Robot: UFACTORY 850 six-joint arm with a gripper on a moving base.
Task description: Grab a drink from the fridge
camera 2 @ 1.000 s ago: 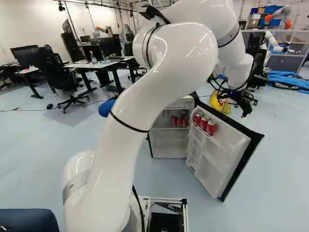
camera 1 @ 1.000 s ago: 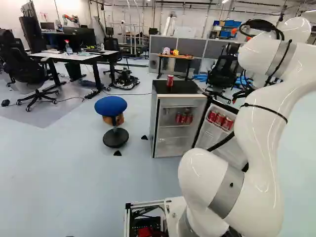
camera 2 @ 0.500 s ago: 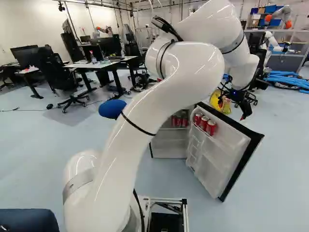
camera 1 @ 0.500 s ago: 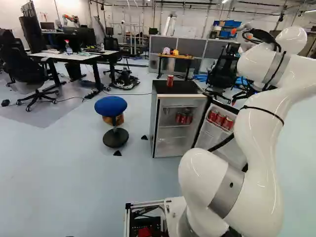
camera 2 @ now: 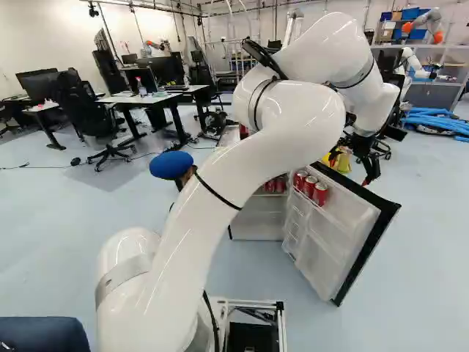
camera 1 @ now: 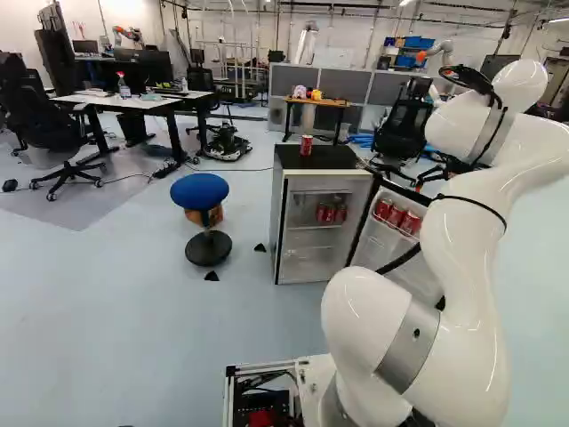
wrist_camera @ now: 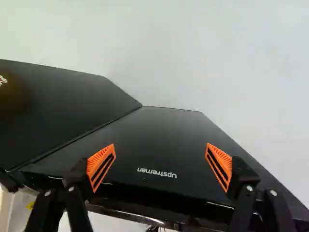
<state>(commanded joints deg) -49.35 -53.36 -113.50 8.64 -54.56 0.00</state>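
Evidently, the arm (camera 2: 256, 147) partly hides the fridge (camera 2: 258, 218).

A blue-seated stool (camera 1: 199, 189) stands on the pale floor (camera 1: 116, 311).

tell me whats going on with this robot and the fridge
The robot's arm seems to be out to close the fridge, whose door stands open. Red cans sit on an inside shelf, others in the door, and one on top. The gripper is open by the door's outer side, with nothing between its fingers, so it holds no drink.
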